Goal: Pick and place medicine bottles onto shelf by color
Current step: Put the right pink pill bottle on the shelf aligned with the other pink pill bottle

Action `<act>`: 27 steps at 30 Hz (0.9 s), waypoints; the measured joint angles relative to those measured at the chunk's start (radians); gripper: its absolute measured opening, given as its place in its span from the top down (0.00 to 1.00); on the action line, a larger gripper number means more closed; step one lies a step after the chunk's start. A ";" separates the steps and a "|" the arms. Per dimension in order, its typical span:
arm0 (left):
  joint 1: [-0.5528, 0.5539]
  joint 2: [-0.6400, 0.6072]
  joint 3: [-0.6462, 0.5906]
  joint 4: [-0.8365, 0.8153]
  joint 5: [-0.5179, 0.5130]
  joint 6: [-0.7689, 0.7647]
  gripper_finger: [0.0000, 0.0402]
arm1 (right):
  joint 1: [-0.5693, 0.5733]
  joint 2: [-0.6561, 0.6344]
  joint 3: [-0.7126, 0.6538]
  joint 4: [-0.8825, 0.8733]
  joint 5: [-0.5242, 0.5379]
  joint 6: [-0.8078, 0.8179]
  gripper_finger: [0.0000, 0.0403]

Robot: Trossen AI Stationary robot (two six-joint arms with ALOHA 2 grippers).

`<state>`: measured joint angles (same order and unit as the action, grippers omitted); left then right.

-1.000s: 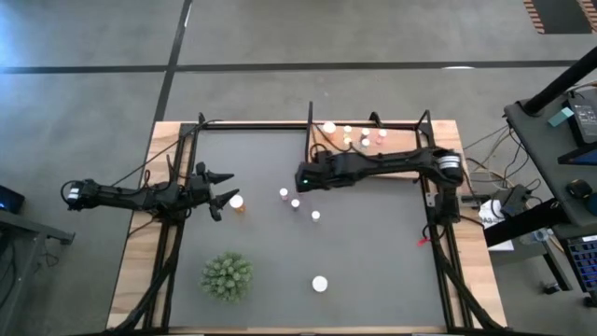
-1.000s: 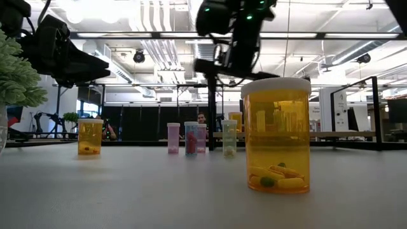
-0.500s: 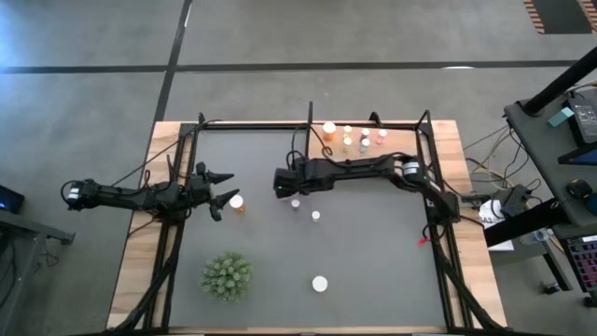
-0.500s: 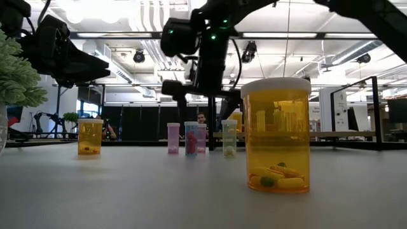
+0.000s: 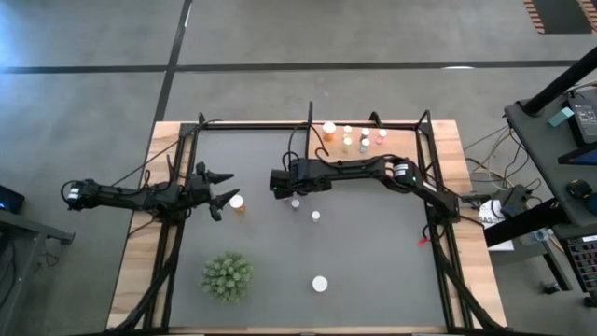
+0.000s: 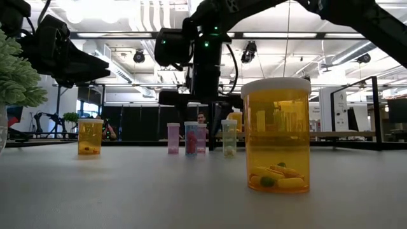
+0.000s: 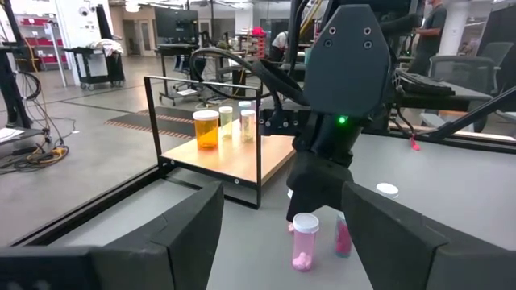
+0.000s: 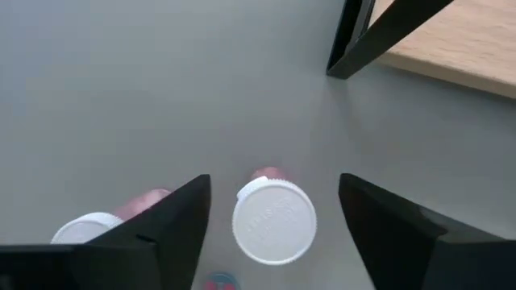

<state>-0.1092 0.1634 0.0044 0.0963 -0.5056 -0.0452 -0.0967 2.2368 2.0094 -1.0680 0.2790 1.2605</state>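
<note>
My right gripper [image 8: 274,211] hangs open, pointing steeply down over a pink medicine bottle [image 8: 274,221] with a white cap that stands on the grey mat. One finger is on each side of the cap, with a gap on both sides. In the left wrist view this pink bottle [image 7: 305,240] stands just below my right gripper [image 7: 318,193]. More bottles stand close by [image 5: 295,203] [image 5: 315,216]. The shelf [image 5: 403,145], a light-wood board at the far right, carries several bottles [image 5: 328,129]. My left gripper [image 5: 222,192] waits open and level at the mat's left edge, next to an orange bottle [image 5: 237,202].
A green spiky plant [image 5: 227,276] stands near the front left. A wide orange bottle [image 5: 320,283] stands alone near the front edge. Black frame posts [image 8: 351,36] rise at the shelf's corner near my right gripper. Bare mat lies to the right of the bottle cluster.
My right gripper has swung from beside the shelf toward the table's left and come down over the cluster of bottles, ending above the pink one. No bottle has moved.
</note>
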 joint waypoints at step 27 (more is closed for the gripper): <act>0.000 0.000 0.000 0.000 0.000 0.000 0.41 | 0.000 -0.062 -0.020 -0.061 0.001 -0.034 0.74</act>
<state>-0.1089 0.1631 0.0044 0.0967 -0.5056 -0.0456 -0.0963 2.1747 1.9892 -1.1291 0.2802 1.2265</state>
